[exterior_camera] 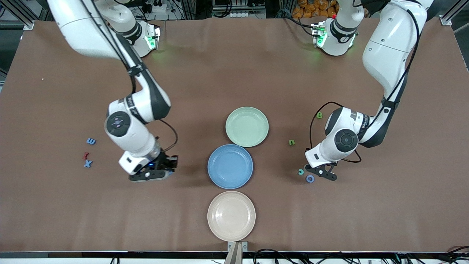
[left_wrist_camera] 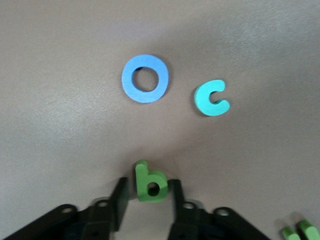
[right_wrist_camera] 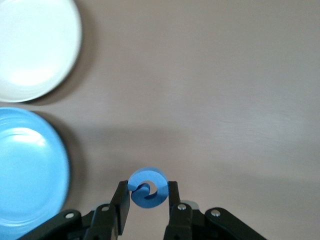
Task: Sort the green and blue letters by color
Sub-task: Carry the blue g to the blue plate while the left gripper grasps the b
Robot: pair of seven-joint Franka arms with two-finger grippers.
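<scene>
My left gripper point(left_wrist_camera: 148, 187) is down at the table with a green letter b point(left_wrist_camera: 149, 183) between its fingers, closing on it. Just past it lie a blue O point(left_wrist_camera: 145, 78) and a teal c point(left_wrist_camera: 212, 98). In the front view this gripper point(exterior_camera: 322, 173) sits beside the O point(exterior_camera: 310, 178) and c point(exterior_camera: 301, 171). My right gripper point(right_wrist_camera: 147, 192) is shut on a round blue letter point(right_wrist_camera: 148, 189). It hangs point(exterior_camera: 163, 169) over bare table beside the blue plate point(exterior_camera: 230, 166). A green n point(exterior_camera: 291, 142), a green B point(exterior_camera: 319, 115), a blue E point(exterior_camera: 91, 141) and a blue X point(exterior_camera: 88, 164) lie loose.
A green plate point(exterior_camera: 247, 126), the blue plate and a beige plate point(exterior_camera: 231, 215) stand in a row down the table's middle. A small red letter point(exterior_camera: 86, 155) lies between the E and X. Brown cloth covers the table.
</scene>
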